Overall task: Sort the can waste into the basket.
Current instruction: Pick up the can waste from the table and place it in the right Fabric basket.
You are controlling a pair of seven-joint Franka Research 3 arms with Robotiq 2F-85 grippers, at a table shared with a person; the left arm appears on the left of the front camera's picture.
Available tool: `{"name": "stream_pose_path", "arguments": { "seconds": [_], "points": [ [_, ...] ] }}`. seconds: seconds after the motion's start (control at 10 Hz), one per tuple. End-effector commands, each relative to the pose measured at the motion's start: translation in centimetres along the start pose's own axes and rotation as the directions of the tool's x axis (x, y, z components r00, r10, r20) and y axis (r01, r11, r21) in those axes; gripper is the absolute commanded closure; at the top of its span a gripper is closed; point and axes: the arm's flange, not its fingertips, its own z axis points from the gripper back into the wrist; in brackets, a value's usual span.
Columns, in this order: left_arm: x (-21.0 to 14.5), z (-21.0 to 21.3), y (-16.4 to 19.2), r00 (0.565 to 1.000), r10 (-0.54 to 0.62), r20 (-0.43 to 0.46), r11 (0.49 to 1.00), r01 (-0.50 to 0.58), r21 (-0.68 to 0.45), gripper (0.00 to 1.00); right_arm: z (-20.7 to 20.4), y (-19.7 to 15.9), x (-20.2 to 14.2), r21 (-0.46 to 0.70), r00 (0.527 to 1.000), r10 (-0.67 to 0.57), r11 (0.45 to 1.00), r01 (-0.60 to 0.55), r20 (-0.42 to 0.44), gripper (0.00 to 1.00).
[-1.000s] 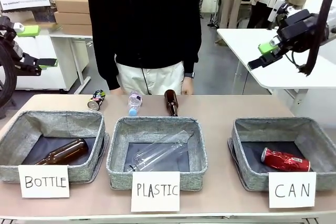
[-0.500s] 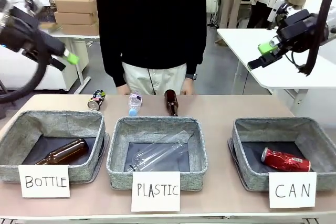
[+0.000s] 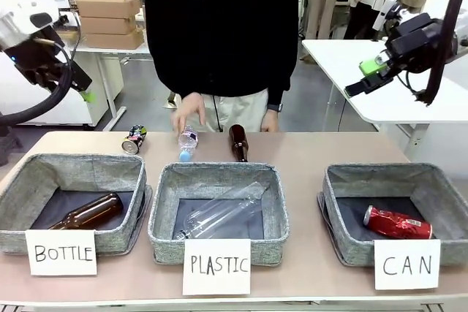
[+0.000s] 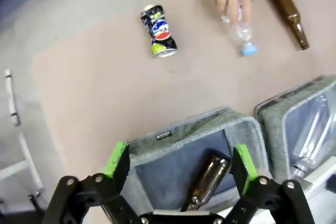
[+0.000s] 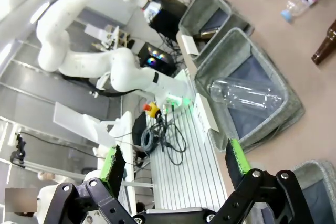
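The dark can with multicoloured print (image 3: 134, 139) lies on its side on the bare table behind the leftmost bin; the left wrist view shows this can (image 4: 159, 31) far ahead of the fingers. A red can (image 3: 397, 223) lies inside the grey "CAN" basket (image 3: 398, 173) at the right. My left gripper (image 3: 82, 87) hangs open high above the table's left end, over the bottle bin in its own view (image 4: 179, 156). Off to the upper right, well above the basket, my right gripper (image 3: 365, 77) is open and holds nothing (image 5: 173, 161).
A "BOTTLE" bin (image 3: 73, 164) holds a brown bottle (image 3: 88, 211). The "PLASTIC" bin (image 3: 216, 173) holds a clear bottle. A small plastic bottle (image 3: 188, 142) and a brown bottle (image 3: 238, 142) lie at the table's far edge. The person's hand (image 3: 189, 111) hovers over the small bottle.
My left arm has swung in from the far left and its gripper now points down toward the table. The person's hand has come down over the small plastic bottle. The right arm is still.
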Motion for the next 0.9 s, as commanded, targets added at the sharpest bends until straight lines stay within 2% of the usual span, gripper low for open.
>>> {"name": "stream_pose_path", "arguments": {
  "seconds": [0.0,0.1,0.2,0.3,0.4,0.6,0.7,0.8],
  "points": [
    [-0.4,-1.2,-0.1,0.997,-0.072,0.015,0.997,0.072,0.022,0.00,-0.3,0.0,-0.2,-0.014,1.000,0.023,1.000,-0.022,0.008,0.00],
    [-0.4,-1.2,-0.1,0.997,-0.072,0.015,0.997,0.072,0.022,0.00,-0.3,0.0,-0.2,-0.014,1.000,0.023,1.000,-0.022,0.008,0.00],
    [0.1,-0.4,-0.3,1.000,-0.021,0.001,1.000,0.021,-0.001,0.00,-0.3,0.0,-0.2,-0.014,1.000,0.023,1.000,-0.022,0.008,0.00],
    [1.4,-1.9,0.1,1.000,-0.003,-0.018,1.000,0.003,0.022,0.00,-0.3,0.0,-0.2,-0.014,1.000,0.023,1.000,-0.022,0.008,0.00],
    [3.8,-4.5,0.8,0.994,0.111,0.000,0.986,-0.110,0.123,0.00,-0.3,0.0,-0.2,-0.014,1.000,0.023,1.000,-0.022,0.008,0.00],
    [9.2,-10.8,2.8,0.983,0.181,0.012,0.978,-0.181,0.106,0.00,-0.3,0.0,-0.2,-0.014,1.000,0.023,1.000,-0.022,0.008,0.00],
    [10.9,-13.6,3.7,0.977,0.214,0.017,0.974,-0.215,0.066,0.00,-0.3,0.0,-0.2,-0.014,1.000,0.023,1.000,-0.022,0.008,0.00],
    [11.8,-16.5,4.2,0.970,0.242,-0.032,0.970,-0.241,0.028,0.00,-0.3,0.0,-0.2,-0.014,1.000,0.023,1.000,-0.022,0.008,0.00]
  ]
}}
